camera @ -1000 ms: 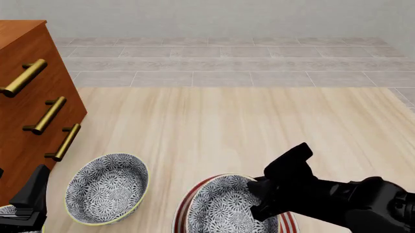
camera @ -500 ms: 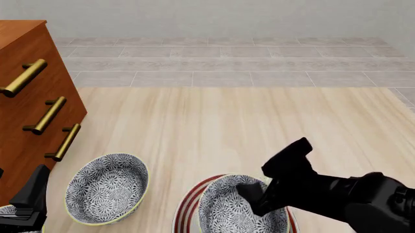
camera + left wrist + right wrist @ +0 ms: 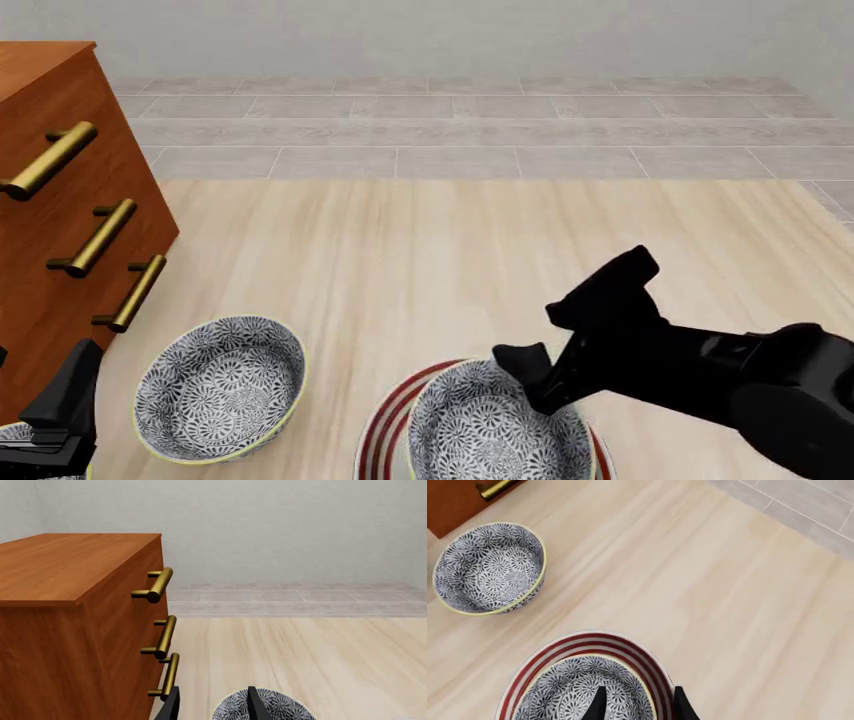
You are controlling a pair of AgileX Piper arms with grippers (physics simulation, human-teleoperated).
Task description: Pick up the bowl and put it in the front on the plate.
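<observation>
One blue-and-white bowl (image 3: 487, 435) (image 3: 577, 690) with a cream rim sits inside the red-ringed plate (image 3: 383, 425) (image 3: 627, 647) at the table's front edge. My right gripper (image 3: 534, 385) (image 3: 639, 707) hovers just above that bowl's right rim, open, its fingers (image 3: 598, 705) straddling the rim without holding it. A second bowl (image 3: 220, 388) (image 3: 488, 567) (image 3: 277, 707) stands alone on the wood to the left. My left gripper (image 3: 64, 415) (image 3: 213, 709) rests low at the front left, open, with nothing between its fingers.
A brown drawer cabinet (image 3: 54, 210) (image 3: 73, 610) with brass handles (image 3: 104, 235) (image 3: 160, 582) fills the left side, close to the left bowl. A sliver of blue-and-white pattern (image 3: 11, 433) shows at the bottom left corner. Bare wood tabletop (image 3: 507, 250) stretches behind the bowls.
The right gripper set its bowl down into the plate, shifting slightly right, then let go and rose a little above the rim. The left arm has stayed still.
</observation>
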